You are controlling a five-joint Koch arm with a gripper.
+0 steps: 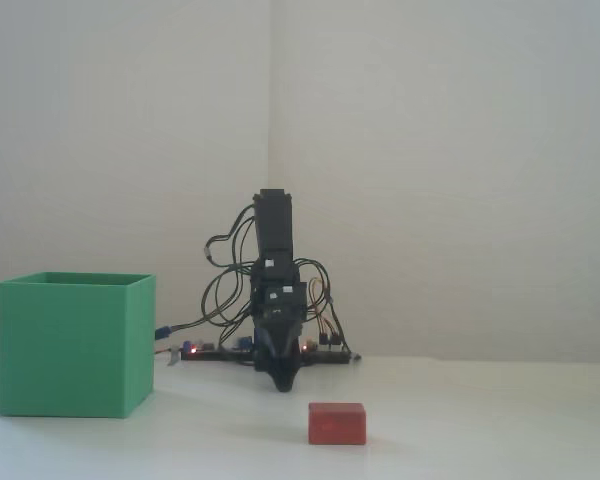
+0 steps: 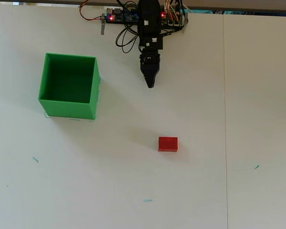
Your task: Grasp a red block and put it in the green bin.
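Lying apart: red block [image 2: 168, 143], green bin [image 2: 67, 107], end effector [image 2: 150, 85]

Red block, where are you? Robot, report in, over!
Gripper empty, tips together, apart from the block. Red block alone on table, untouched. Green bin empty, off to the left in overhead view. Path clear.

Even, diffuse daylight; both views bright. The fixed view is soft and slightly hazy, with a faint shadow under the small matte red block [image 1: 337, 423]. The overhead view is sharper, without glare on the white table [image 2: 229, 95].
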